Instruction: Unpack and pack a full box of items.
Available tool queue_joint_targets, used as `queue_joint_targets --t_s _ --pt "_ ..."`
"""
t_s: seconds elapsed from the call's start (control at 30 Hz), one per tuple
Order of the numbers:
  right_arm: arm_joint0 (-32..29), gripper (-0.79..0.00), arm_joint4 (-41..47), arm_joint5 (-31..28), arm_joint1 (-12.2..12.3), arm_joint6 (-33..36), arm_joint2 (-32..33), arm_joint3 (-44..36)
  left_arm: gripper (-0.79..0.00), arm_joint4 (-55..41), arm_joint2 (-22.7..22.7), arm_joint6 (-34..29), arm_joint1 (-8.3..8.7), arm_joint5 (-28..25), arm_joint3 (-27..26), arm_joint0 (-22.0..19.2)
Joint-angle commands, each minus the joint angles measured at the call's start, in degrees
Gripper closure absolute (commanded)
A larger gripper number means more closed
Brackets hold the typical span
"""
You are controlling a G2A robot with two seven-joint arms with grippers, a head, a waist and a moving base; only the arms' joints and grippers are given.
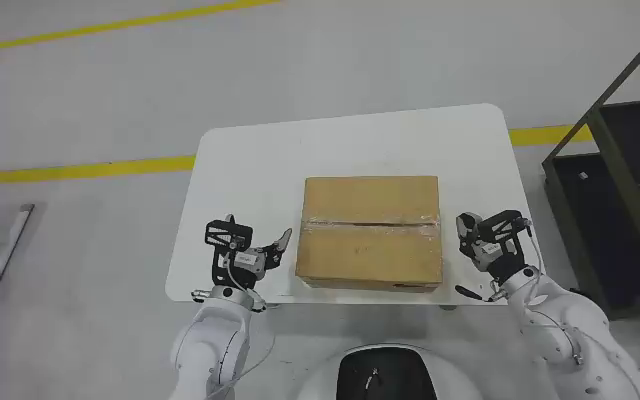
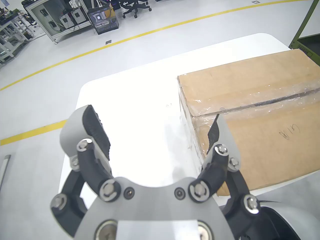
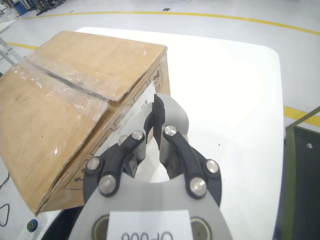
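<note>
1. Box (image 1: 371,232): brown cardboard, on the white table (image 1: 250,170), abt mid-width. Its near side lies close to the table's near edge.
2. Box is closed. Both top flaps are down and meet in a seam running left-right, w/ crinkled clear tape (image 2: 252,98) over it.
3. Tape wraps down a bit over the box's left end. At the right end the flap edges look ragged where they meet.
4. Near flap has a small handwritten scribble (image 2: 288,132). The right side wall carries a white label (image 3: 140,106) and printed handling symbols.
5. Left pincer (image 2: 153,116): released, fingers spread wide, nothing btwn them. It sits over the table's near-left part, left of the box.
6. Its right finger (image 2: 216,131) is just beside the box's left end, by the near-left corner. Can't tell if it touches.
7. Right pincer (image 3: 155,106): clenched, pads pressed together w/ nothing held. It's at the right of the box, near the table's near-right edge.
8. Right pincer tips are level w/ the box's right side wall, just beside the label. Contact w/ the wall can't be told.
9. Both arms come in from the near side, one on each flank of the box.
10. Around the table: pale floor w/ yellow lines (image 1: 95,168), and a dark green frame (image 1: 600,150) to the right of the table.
</note>
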Motion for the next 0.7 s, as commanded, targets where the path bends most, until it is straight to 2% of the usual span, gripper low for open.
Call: queue_joint_targets --t_s 0.0,0.3,0.67 --pt "-0.39 0.000 -0.22 0.31 0.03 -0.19 0.13 -0.05 -0.785 0.00 0.00 0.00 0.00 0.00 0.00 0.00" --pt "-1.35 0.000 -0.84 0.92 0.02 -0.69 -1.30 0.27 -0.785 0.00 0.00 0.00 0.00 0.00 0.00 0.00" --pt "2.38 0.000 -2.62 -1.55 -0.21 0.73 -7.10 2.50 -0.785 0.00 0.00 0.00 0.00 0.00 0.00 0.00"
